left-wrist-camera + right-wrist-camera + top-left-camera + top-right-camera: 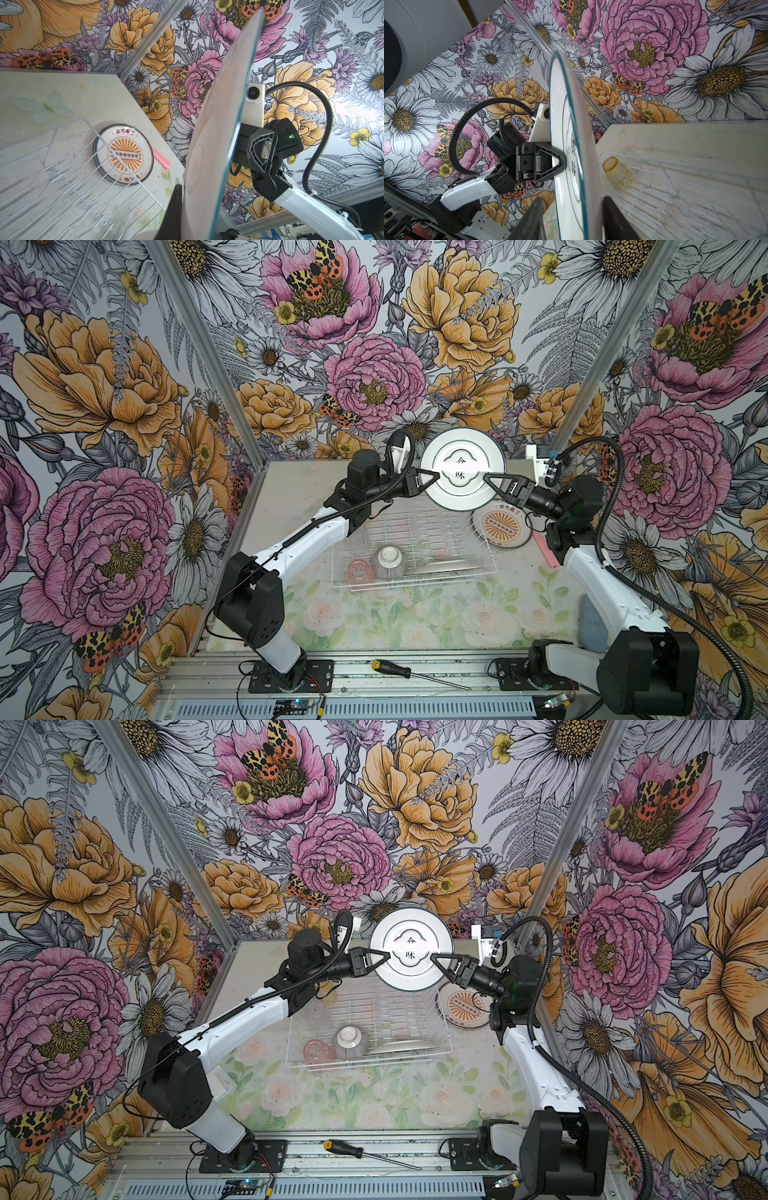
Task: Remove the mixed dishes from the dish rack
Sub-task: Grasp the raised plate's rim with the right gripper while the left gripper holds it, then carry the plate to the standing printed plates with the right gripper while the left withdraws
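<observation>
The left gripper (436,474) clamps the upright plate (462,445) above the dish rack (419,526) in both top views, while only the right wrist view shows the right gripper (572,199) parted, straddling its rim with a gap.

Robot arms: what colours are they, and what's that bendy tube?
Both the left arm and right arm have white shells with chunky black joints. Black triangle-shaped jaws, a white camera at each wrist, and a black ribbed hose looping alongside.

Plate (462,448) above rack (436,531), bowl (388,562) inside rack
</observation>
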Available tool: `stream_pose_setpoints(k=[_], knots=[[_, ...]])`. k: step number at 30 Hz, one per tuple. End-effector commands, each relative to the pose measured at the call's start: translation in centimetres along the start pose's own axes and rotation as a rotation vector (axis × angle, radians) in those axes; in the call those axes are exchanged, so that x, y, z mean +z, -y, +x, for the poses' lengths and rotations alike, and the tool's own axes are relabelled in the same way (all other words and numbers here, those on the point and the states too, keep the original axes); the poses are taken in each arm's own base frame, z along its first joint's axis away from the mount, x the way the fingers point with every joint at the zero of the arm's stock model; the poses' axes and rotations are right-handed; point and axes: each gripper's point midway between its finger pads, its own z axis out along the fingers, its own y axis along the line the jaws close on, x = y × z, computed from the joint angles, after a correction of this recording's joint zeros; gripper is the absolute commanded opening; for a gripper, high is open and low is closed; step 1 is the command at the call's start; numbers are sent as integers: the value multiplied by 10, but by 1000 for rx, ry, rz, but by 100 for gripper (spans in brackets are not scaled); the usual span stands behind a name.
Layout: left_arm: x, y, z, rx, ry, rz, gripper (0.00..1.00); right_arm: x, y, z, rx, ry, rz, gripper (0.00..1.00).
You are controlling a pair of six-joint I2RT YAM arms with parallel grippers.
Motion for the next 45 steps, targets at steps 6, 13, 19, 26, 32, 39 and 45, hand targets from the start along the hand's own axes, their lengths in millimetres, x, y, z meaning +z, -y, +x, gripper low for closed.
stream_pose_setpoints(k=[6, 13, 19, 26, 32, 39, 45], knots=[[9, 27, -12, 45, 22, 100, 0, 5, 4, -1, 2, -3, 14, 9], [12, 26, -6, 49, -1, 88, 0, 6, 12, -1, 10, -10, 58, 0], [13, 19, 2, 70, -38, 36, 17, 1, 22, -9, 6, 27, 147, 0], [3, 8, 17, 126, -97, -63, 28, -18, 55, -30, 64, 101, 270, 0], [-20, -25, 43, 142, -157, -238, 32, -58, 83, -50, 113, 178, 386, 0], [-68, -45, 59, 247, -181, -470, 32, -112, 136, -35, 180, 193, 626, 0], [-92, -43, 52, 331, -176, -558, 32, -139, 183, -5, 262, 180, 761, 0]])
